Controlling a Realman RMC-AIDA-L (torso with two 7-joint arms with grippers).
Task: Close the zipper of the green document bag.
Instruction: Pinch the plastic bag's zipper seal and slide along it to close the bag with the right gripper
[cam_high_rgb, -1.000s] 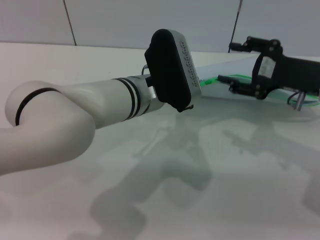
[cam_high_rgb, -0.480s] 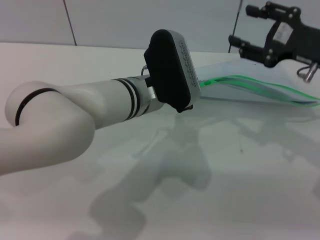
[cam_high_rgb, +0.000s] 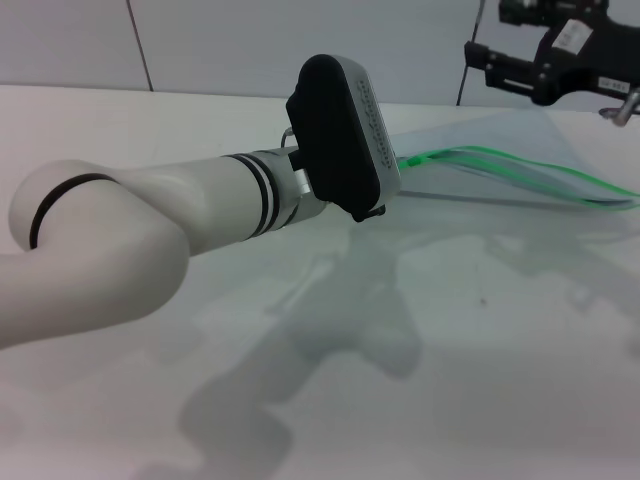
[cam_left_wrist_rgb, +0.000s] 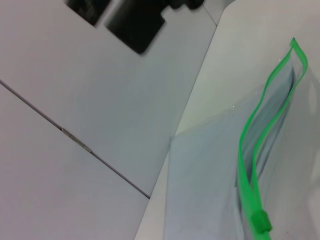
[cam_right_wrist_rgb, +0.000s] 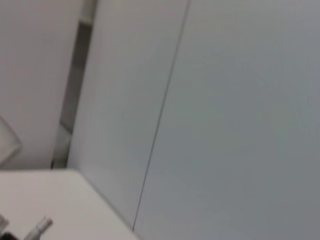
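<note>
Your right claw (cam_high_rgb: 487, 38) hangs in the air at the far right, above the green document bag (cam_high_rgb: 520, 150) and not touching it. Its black fingers stand apart and hold nothing. Your left claw is hidden behind the black oval wrist housing (cam_high_rgb: 345, 135), so you cannot tell how its fingers stand; it sits just at the near end of the bag. The bag is a flat, translucent grey-blue plastic pouch, up off the white table (cam_high_rgb: 450, 330) at its near end. The zipper (cam_left_wrist_rgb: 252, 145) is a thin bright green strip along one edge. Its two tracks stand apart along most of the length, and the small slider (cam_left_wrist_rgb: 261, 222) sits at one end.
</note>
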